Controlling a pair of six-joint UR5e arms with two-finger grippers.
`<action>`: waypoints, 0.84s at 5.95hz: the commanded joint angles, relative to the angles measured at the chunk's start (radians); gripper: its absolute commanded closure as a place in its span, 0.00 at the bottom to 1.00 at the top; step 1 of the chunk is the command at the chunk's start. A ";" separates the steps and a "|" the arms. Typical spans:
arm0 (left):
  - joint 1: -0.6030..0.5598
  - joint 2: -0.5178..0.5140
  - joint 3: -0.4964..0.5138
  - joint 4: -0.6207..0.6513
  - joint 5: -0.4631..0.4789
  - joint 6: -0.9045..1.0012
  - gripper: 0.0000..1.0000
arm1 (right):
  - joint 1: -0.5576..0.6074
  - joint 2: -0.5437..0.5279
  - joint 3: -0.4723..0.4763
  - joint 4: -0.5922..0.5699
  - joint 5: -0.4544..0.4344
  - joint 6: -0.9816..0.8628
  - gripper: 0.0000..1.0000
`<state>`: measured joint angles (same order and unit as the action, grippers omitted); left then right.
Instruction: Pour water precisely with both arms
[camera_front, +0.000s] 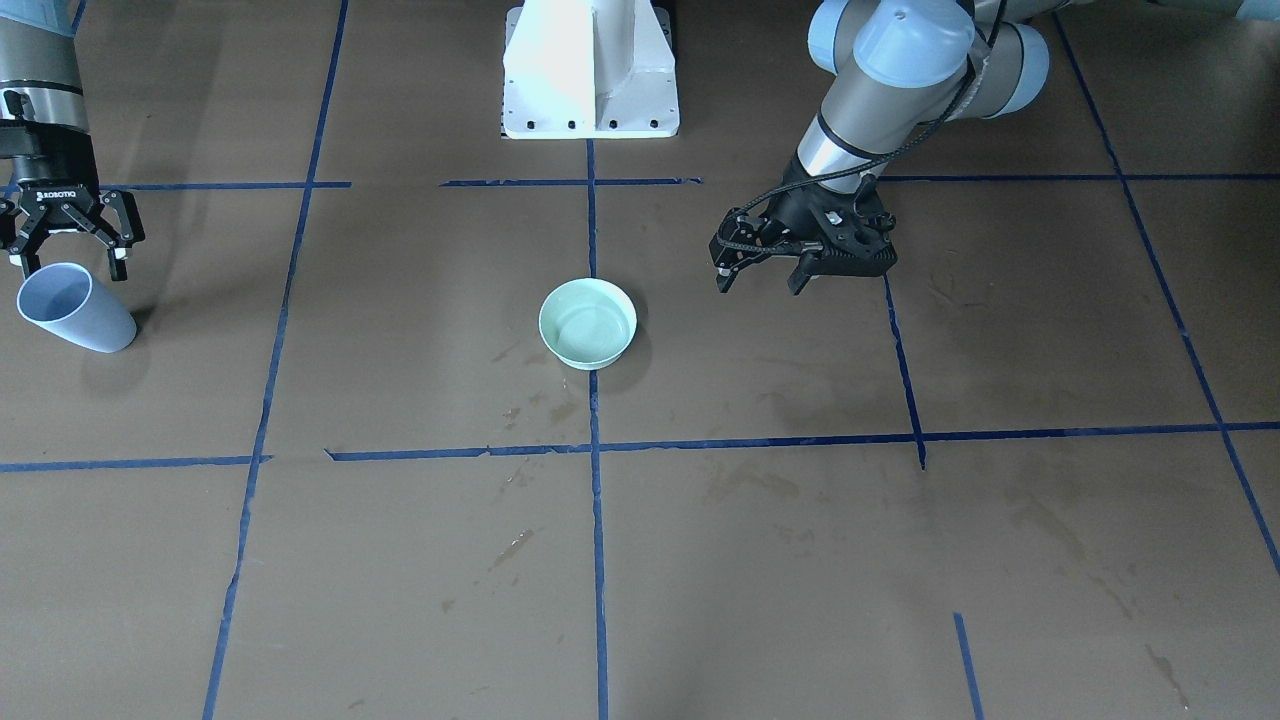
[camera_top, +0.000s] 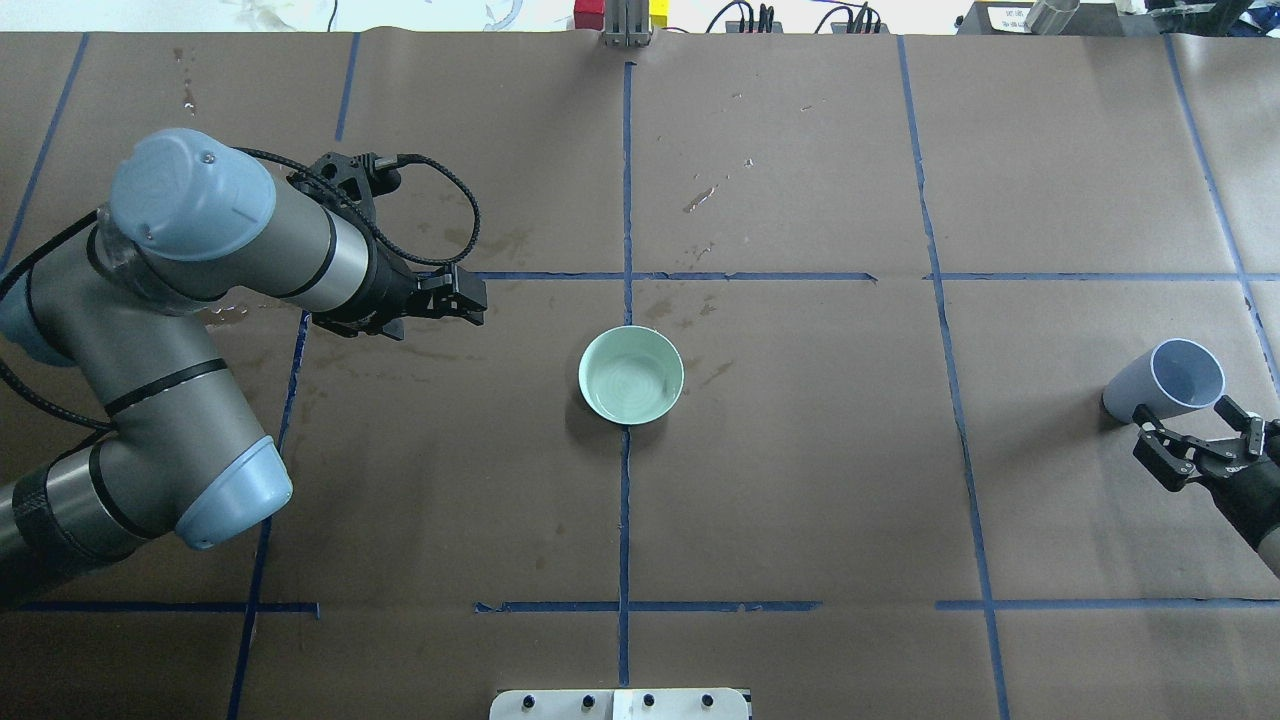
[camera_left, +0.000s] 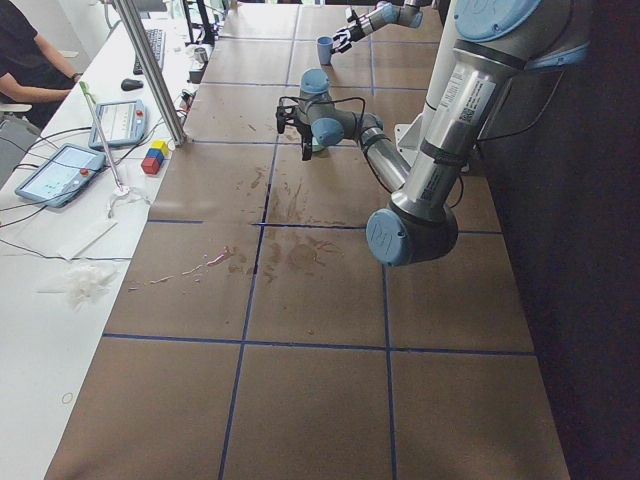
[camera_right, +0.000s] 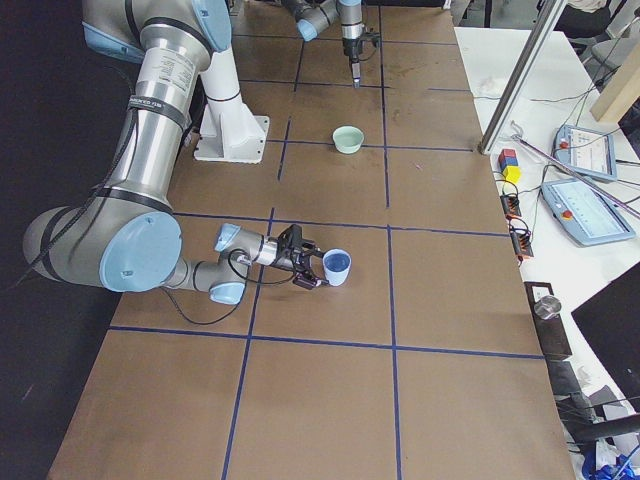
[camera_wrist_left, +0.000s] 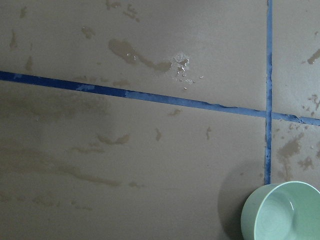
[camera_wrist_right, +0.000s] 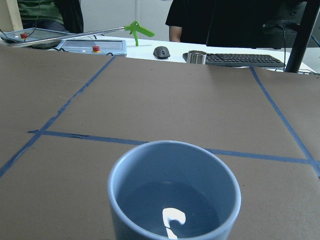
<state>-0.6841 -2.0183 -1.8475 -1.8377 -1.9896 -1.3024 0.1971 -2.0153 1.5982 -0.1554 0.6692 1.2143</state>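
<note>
The task is sitting at its opening step, the reach for the cup (camera_top: 1165, 380). The right gripper (camera_top: 1192, 425) is hovering just beside it with fingers spread wide and nothing between them, its wrist camera looking at a slant onto the water (camera_wrist_right: 170, 210) inside. The cup is standing upright far out on the robot's right, well apart from the bowl (camera_top: 631, 375), which is sitting on the centre tape line (camera_top: 625, 520). The left gripper (camera_front: 760, 283) is hanging over the table on the bowl's other side, near it but not touching, fingers parted and empty (its part in the pour is not yet readable). By my judgement the next move is calling for the right fingers to slide around the cup's wall and press in gently, low enough that the lift is not tipping it, then a level carry toward the bowl. The stretch between cup and bowl is showing only brown paper (camera_top: 800, 480) and tape, so the sideways travel is looking unhindered. The cup is lying close to the overhead view's right border, though the side view shows the table running on past it. Damp stains (camera_wrist_left: 145, 57) are marking the paper near the bowl.
</note>
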 joint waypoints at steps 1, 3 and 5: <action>0.000 0.001 -0.001 0.000 0.000 -0.002 0.06 | -0.001 0.061 -0.093 0.078 -0.016 -0.010 0.00; 0.000 0.003 -0.007 0.000 -0.002 -0.002 0.06 | 0.001 0.083 -0.103 0.105 -0.016 -0.064 0.00; 0.000 0.003 -0.007 0.000 -0.002 -0.002 0.06 | 0.002 0.086 -0.106 0.108 -0.016 -0.087 0.00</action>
<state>-0.6842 -2.0158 -1.8548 -1.8377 -1.9911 -1.3039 0.1983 -1.9303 1.4951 -0.0507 0.6534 1.1447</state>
